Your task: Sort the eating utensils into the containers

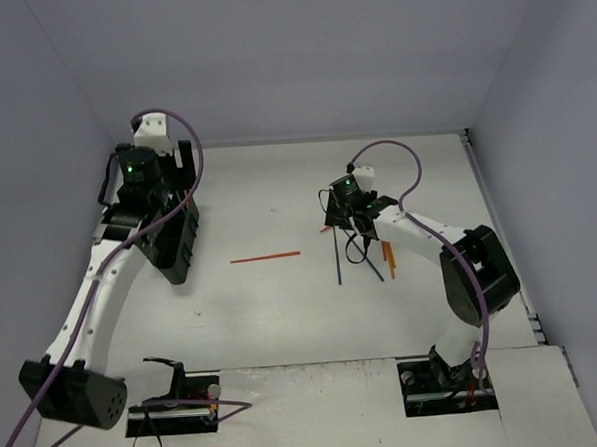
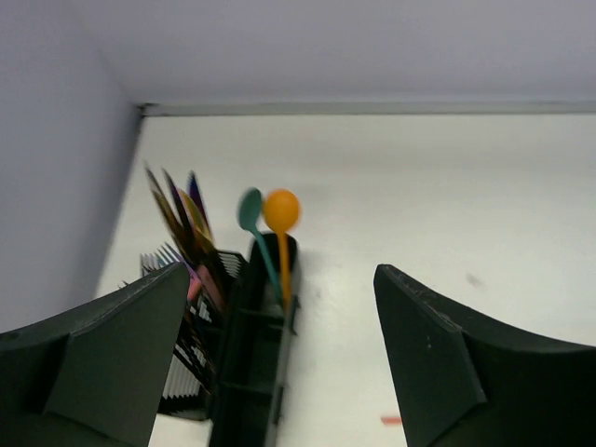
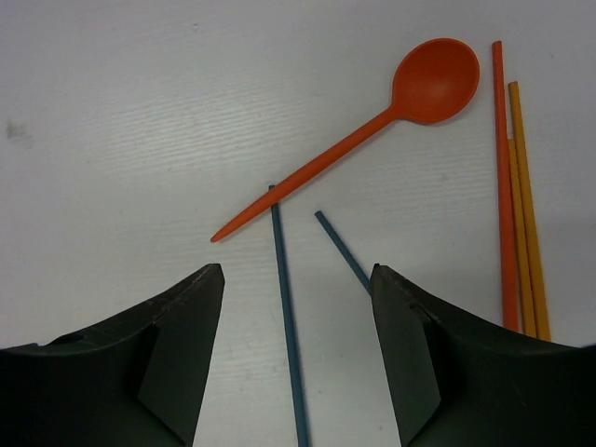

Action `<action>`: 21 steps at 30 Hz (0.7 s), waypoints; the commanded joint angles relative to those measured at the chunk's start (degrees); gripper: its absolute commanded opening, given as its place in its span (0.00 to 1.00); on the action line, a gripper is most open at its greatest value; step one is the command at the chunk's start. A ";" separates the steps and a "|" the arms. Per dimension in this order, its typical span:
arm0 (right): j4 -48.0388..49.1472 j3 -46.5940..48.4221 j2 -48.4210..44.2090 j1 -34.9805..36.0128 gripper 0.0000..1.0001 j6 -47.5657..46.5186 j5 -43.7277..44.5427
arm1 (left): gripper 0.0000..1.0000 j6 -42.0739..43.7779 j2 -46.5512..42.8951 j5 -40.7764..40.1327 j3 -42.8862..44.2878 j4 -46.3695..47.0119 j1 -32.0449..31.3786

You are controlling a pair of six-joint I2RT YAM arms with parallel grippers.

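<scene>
The black mesh caddy (image 1: 180, 255) stands at the far left. In the left wrist view the caddy (image 2: 247, 363) holds a teal spoon (image 2: 250, 212) and an orange spoon (image 2: 281, 212) in its far compartment, and several dark knives and forks (image 2: 182, 223) on its left side. My left gripper (image 1: 157, 206) hangs above it, open and empty (image 2: 282, 279). My right gripper (image 1: 350, 221) is open and empty (image 3: 296, 275) just above the table, with a blue stick (image 3: 284, 307) between its fingers. A second blue stick (image 3: 340, 250), an orange-red spoon (image 3: 433, 70), a red stick (image 3: 503, 186) and orange sticks (image 3: 526, 205) lie beside it.
A slim red stick (image 1: 265, 256) lies alone on the white table between the caddy and the right gripper. Grey walls close the table at the left, back and right. Both arm bases and cables sit at the near edge.
</scene>
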 commanded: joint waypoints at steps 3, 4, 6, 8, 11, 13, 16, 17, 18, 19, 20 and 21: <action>-0.10 6.96 6.82 -2.62 0.61 9.09 6.21 | 0.78 -8.67 -11.23 20.29 -10.84 -3.24 -0.30; -0.34 7.53 8.45 -2.71 0.61 9.34 6.22 | 0.78 -8.76 -12.77 21.11 -13.60 -2.67 -0.30; -0.70 9.00 10.19 -3.02 0.59 10.16 7.01 | 0.78 -8.52 -14.34 22.15 -16.65 -1.36 -0.30; -1.06 10.16 11.50 -3.34 0.59 11.23 7.72 | 0.78 -8.32 -15.22 22.58 -18.45 -0.74 -0.38; -1.23 11.90 14.34 -4.04 0.57 12.38 7.95 | 0.78 -8.18 -15.53 23.54 -20.27 -1.67 -0.24; -1.32 13.10 16.60 -4.64 0.57 12.87 7.97 | 0.78 -7.88 -15.56 23.61 -20.29 -1.78 -0.29; -1.36 14.45 18.56 -4.95 0.55 13.39 7.93 | 0.78 -7.92 -15.47 24.04 -20.29 -1.86 -0.25; -1.42 14.86 19.05 -5.01 0.53 13.37 7.97 | 0.78 -8.01 -15.49 24.11 -20.31 -1.88 -0.21; -1.49 15.55 19.66 -5.08 0.51 13.30 7.98 | 0.78 -8.14 -15.56 24.04 -20.38 -1.95 -0.21; -1.49 16.03 20.21 -5.20 0.49 13.42 7.86 | 0.78 -8.14 -15.50 24.10 -20.38 -1.95 -0.15; -1.45 16.64 20.80 -5.22 0.48 13.48 7.72 | 0.78 -8.14 -15.47 24.09 -20.42 -1.95 -0.16; -1.43 17.28 21.37 -5.17 0.46 13.45 7.48 | 0.78 -8.14 -15.49 24.04 -20.47 -1.95 -0.21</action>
